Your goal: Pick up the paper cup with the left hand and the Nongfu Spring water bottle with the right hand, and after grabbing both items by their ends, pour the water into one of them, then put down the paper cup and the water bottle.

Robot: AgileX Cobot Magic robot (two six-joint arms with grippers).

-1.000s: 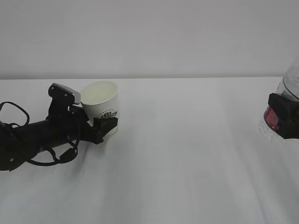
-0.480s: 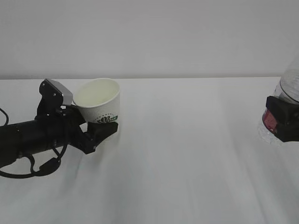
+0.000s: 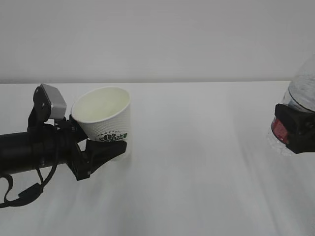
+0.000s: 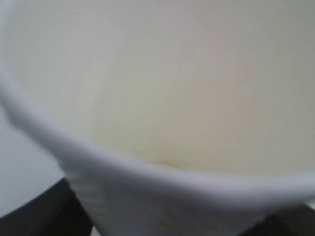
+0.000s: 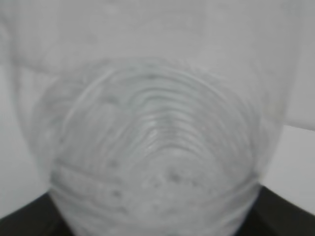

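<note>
While the black left hand reaches in from the left of the white table, its fingers clasp the base of the small white dimpled paper cup, which tilts with its cream mouth up and leftward; at the right edge, the black right hand grips the clear ribbed Nongfu Spring water bottle across its red label

No readable text anywhere, dark green round logo on the paper cup just above the left hand's fingers, lettering too small to read, red label on the Nongfu Spring water bottle beside the right hand, blurred beyond reading.
</note>
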